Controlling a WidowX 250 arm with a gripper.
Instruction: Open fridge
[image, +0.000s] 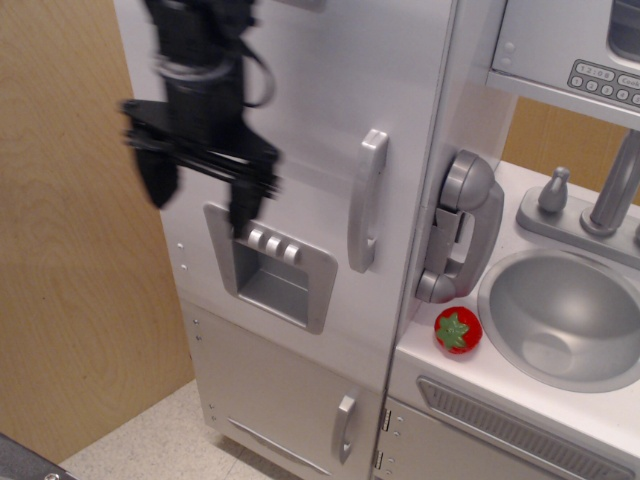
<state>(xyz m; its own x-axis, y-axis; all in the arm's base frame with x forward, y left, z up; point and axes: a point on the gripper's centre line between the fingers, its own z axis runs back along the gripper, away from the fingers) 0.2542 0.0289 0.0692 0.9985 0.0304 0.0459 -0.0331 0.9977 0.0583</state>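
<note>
The arm is black throughout, with a thick, roughly cylindrical wrist section that carries a pale grey ring around it. A black cable loops out from the side of the wrist and curves back in. Below the ring sits a wide black crossbar, and from its ends hang the two fingers of the gripper (198, 197), each a flat, tapering black prong (158, 180). Motion blur smears the outlines, so screws, markings and finer surface details cannot be made out.
</note>
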